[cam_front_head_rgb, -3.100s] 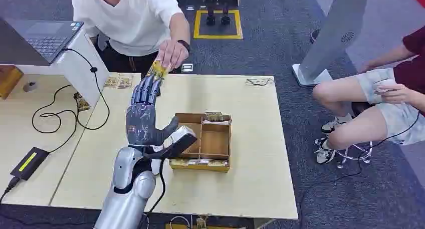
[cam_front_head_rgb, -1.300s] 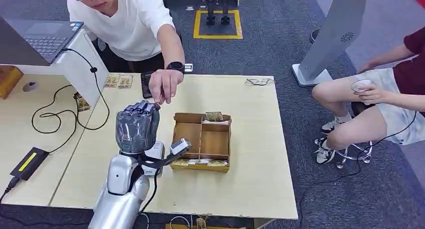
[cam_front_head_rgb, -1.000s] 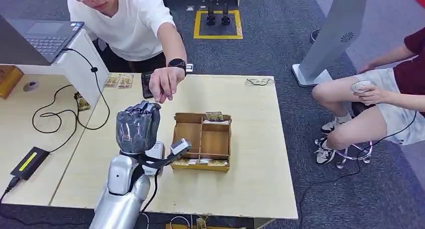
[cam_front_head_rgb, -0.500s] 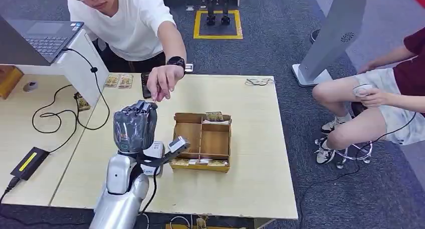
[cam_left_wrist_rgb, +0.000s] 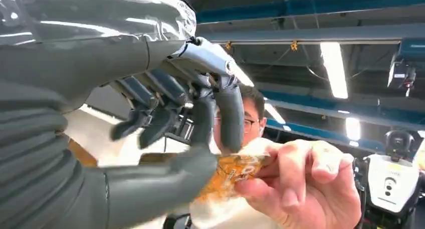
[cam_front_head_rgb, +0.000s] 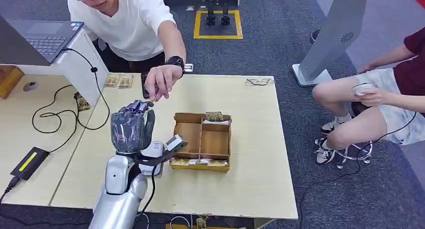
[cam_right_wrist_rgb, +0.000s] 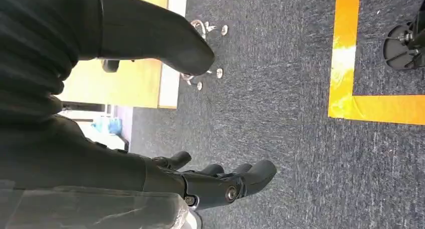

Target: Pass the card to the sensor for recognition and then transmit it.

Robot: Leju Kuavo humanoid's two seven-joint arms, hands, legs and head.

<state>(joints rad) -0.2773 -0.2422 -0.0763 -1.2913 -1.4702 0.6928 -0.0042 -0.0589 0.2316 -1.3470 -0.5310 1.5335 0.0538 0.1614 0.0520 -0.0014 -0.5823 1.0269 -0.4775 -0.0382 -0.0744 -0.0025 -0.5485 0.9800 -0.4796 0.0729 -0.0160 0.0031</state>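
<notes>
We see the left hand (cam_front_head_rgb: 133, 128) raised over the table (cam_front_head_rgb: 250, 179), thumb and fingers (cam_left_wrist_rgb: 228, 113) pinching an orange card (cam_left_wrist_rgb: 233, 170) that a person's hand (cam_left_wrist_rgb: 300, 184) grips from the other side. Beside it sits a wooden divided box (cam_front_head_rgb: 203, 141) with small cards standing along its near and far walls; its main compartments look bare. Our right hand (cam_right_wrist_rgb: 220, 181) hangs over the carpet, fingers slightly curled and apart, holding nothing.
</notes>
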